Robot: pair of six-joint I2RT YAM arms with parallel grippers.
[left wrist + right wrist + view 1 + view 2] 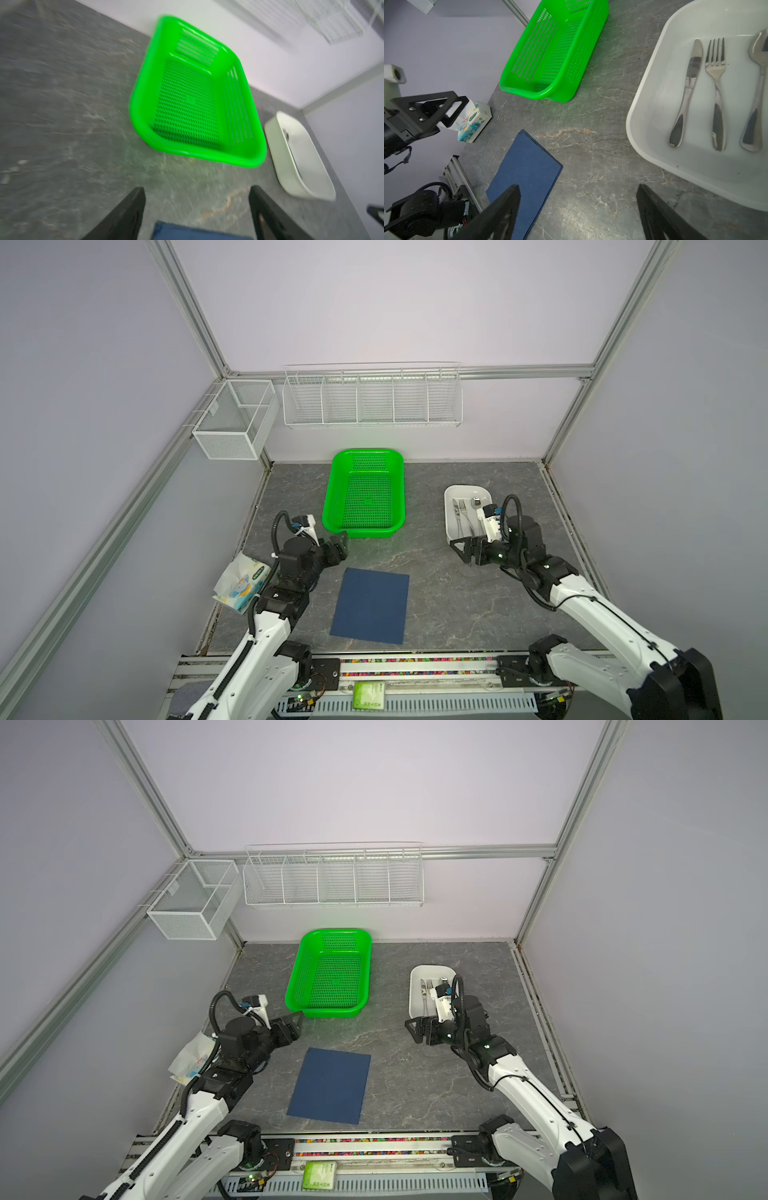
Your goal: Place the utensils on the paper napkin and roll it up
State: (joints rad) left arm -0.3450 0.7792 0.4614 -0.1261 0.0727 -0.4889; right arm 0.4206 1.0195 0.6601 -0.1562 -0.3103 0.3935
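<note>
The paper napkin (370,605) (329,1085) lies flat on the grey table (436,593), near its front edge and between the two arms, with the utensils not yet on it. In the right wrist view the napkin (525,176) shows as a dark blue sheet with clean edges.

The utensils lie in a white tray (451,493) (415,977) on the right side of the table, well apart from the napkin. The right wrist view shows them side by side on the tray floor: the knife (687,91) towards the green basket (550,52), then the fork (716,93), then the spoon (756,93). In both top views their heads point to the far wall, and the right wrist camera partly hides them.

The left gripper (343,544) (297,1025) hangs above the table between the near left corner of the basket (359,533) and the far left corner of the napkin. Its jaws stand apart, and the blurred left wrist view (196,188) shows table and the edge of the napkin between them.

The right gripper (460,552) (412,1032) sits at the near end of the tray and points towards the middle of the table. Its jaws are spread wide (579,186) and grip nothing.

A white tissue pack (241,583) (473,122) with colourful print rests at the left edge of the table, beside the left arm
</note>
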